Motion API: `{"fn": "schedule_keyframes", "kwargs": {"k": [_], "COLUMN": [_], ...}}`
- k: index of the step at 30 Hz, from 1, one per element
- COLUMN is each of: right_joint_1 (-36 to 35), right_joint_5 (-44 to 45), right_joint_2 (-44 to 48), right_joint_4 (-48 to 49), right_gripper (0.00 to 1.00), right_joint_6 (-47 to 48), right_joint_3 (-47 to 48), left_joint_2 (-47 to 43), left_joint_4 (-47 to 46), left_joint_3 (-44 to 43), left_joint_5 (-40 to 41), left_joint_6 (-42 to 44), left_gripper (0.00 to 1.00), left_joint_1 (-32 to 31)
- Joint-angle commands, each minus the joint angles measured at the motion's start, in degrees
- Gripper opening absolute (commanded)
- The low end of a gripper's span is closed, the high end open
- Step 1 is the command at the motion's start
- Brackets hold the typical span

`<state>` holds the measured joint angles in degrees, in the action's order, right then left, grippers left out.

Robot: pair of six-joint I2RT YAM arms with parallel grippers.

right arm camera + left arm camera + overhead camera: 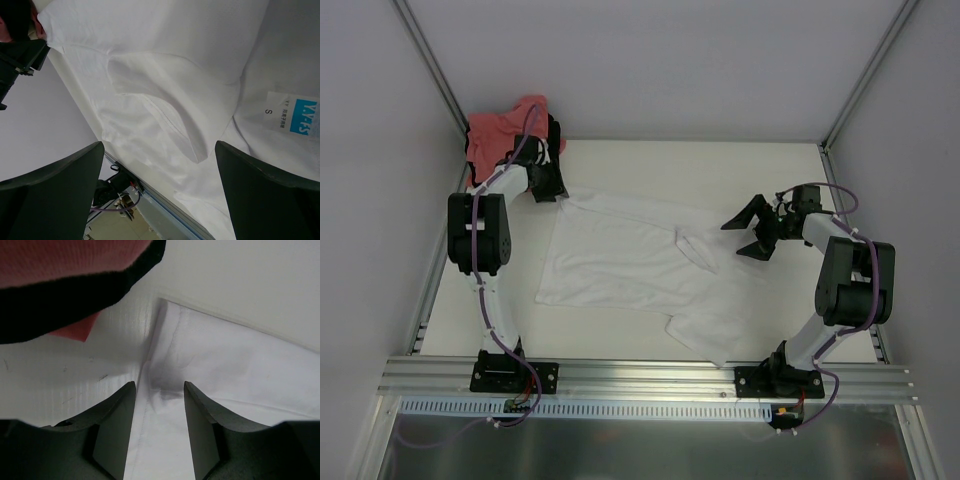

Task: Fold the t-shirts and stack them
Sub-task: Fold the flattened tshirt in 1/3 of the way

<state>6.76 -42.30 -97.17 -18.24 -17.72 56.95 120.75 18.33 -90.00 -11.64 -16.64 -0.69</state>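
Bench: pale top, walled on three sides, with both arm bases on the near rail.
White tee: lies spread over the middle of the bench. It is rumpled, with a fold ridge near its centre. One corner reaches back-left and another part trails to the near rail.
Pink tee: bunched in the back-left corner, against the wall.
Black tee: its edge shows under the pink tee in the left wrist view, same corner heap.
Right pincer: jaws spread wide and gripping nothing. It hangs over the right side of the white tee.
Left pincer: jaws partly apart and not pinching cloth. The white tee's back-left corner hem lies in the gap below them, just beside the heap.
Neck label: white and blue, marked "S", on the white tee.
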Motion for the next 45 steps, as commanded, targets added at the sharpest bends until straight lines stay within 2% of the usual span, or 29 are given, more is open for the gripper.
{"fn": "schedule_keyframes", "kwargs": {"k": [1, 7, 11, 12, 14, 15, 28, 31, 40, 45], "right_joint_1": [0.4, 0.4, 0.4, 0.4, 0.4, 0.4, 0.3, 0.3, 0.2, 0.2], "right_joint_5": [-1.3, -1.4, -1.5, -1.5, -1.5, -1.5, -1.9, -1.9, -2.1, -2.1], "right_joint_2": [0.0, -0.2, -0.4, -0.5, -0.5, -0.6, -0.4, -0.4, -0.6, -0.3], "right_joint_4": [0.4, 0.5, 0.6, 0.7, 0.7, 0.7, 1.0, 1.0, 1.3, 1.3], "right_gripper": [0.99, 0.99, 0.99, 1.0, 1.0, 0.99, 0.99, 0.99, 0.99, 0.99], "right_joint_6": [0.8, 0.8, 0.6, 0.6, 0.6, 0.6, 0.3, 0.2, 0.0, -0.1], "right_joint_3": [1.3, 1.3, 1.4, 1.3, 1.3, 1.3, 1.1, 1.1, 1.1, 1.2], "left_joint_2": [1.2, 2.3, 2.1, 1.9, 1.8, 1.8, -2.2, -2.4, -4.3, -4.9], "left_joint_4": [-0.1, 0.7, 0.5, 0.4, 0.3, 0.3, 1.8, 2.5, 2.8, 3.5], "left_joint_3": [-2.9, -4.1, -3.8, -3.5, -3.3, -3.3, -4.1, -5.2, -4.6, -5.4], "left_joint_5": [-1.5, -2.3, -2.5, -2.6, -2.7, -2.7, -3.0, -3.5, -4.2, -4.2], "left_joint_6": [-1.0, -1.0, -1.1, -1.0, -1.0, -1.0, -0.4, -0.5, -0.3, 0.0], "left_gripper": [0.44, 0.43, 0.35, 0.25, 0.12, 0.01, 0.0, 0.07, 0.03, 0.12], "left_joint_1": [0.2, 0.2, 0.2, 0.2, 0.2, 0.2, 0.2, 0.2, 0.2, 0.2]}}
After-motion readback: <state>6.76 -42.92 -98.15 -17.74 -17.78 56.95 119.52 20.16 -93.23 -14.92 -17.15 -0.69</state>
